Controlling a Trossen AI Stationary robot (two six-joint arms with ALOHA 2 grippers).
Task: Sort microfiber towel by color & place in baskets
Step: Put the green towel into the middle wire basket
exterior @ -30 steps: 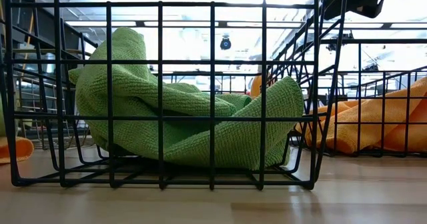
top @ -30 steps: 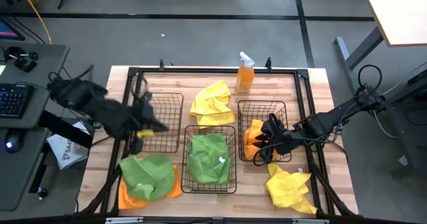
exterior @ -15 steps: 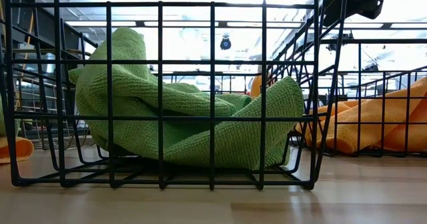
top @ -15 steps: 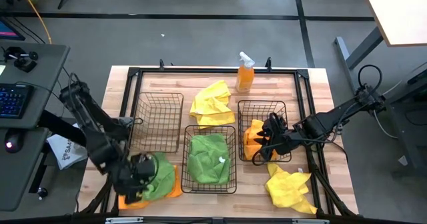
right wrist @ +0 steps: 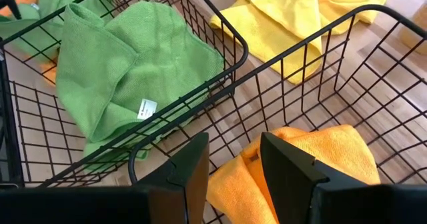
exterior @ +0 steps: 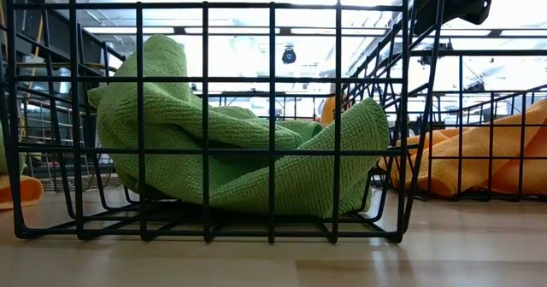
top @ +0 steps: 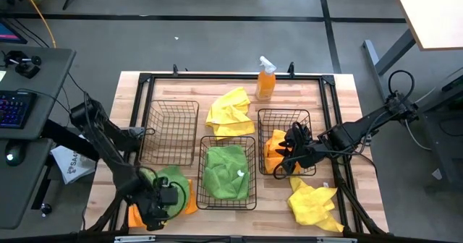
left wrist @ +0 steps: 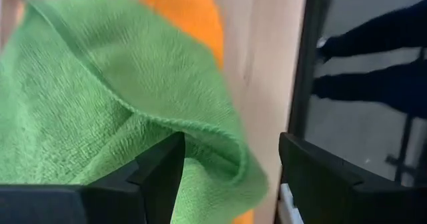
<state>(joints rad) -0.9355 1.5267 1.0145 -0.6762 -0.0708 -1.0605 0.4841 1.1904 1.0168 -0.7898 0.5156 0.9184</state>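
A lime green microfiber towel (top: 177,185) lies on an orange one (top: 189,207) at the table's near left. My left gripper (top: 165,199) is low over it, open, its fingers either side of a raised fold (left wrist: 223,137). The near middle basket (top: 226,172) holds a green towel (exterior: 239,150). The right basket (top: 283,142) holds an orange towel (right wrist: 313,157), with my right gripper (right wrist: 237,164) closed on it. The left basket (top: 170,131) has no cloth in it. Two yellow towels lie flat on the wood, one at the far middle (top: 231,113) and one at the near right (top: 315,203). My left gripper comes at the green towel from above, its open fingers (left wrist: 160,171) standing either side of a raised fold at the cloth's edge (left wrist: 223,137). I cannot tell whether they touch the cloth.
An orange spray bottle (top: 265,79) stands at the far edge. A black metal frame (top: 329,113) runs round the work area. A desk with a keyboard (top: 14,109) stands left of the table. Bare wood shows between the baskets and the frame's right side.
My left gripper has swung from above the left basket toward the table's near edge and has come down over the green towel at the near left.
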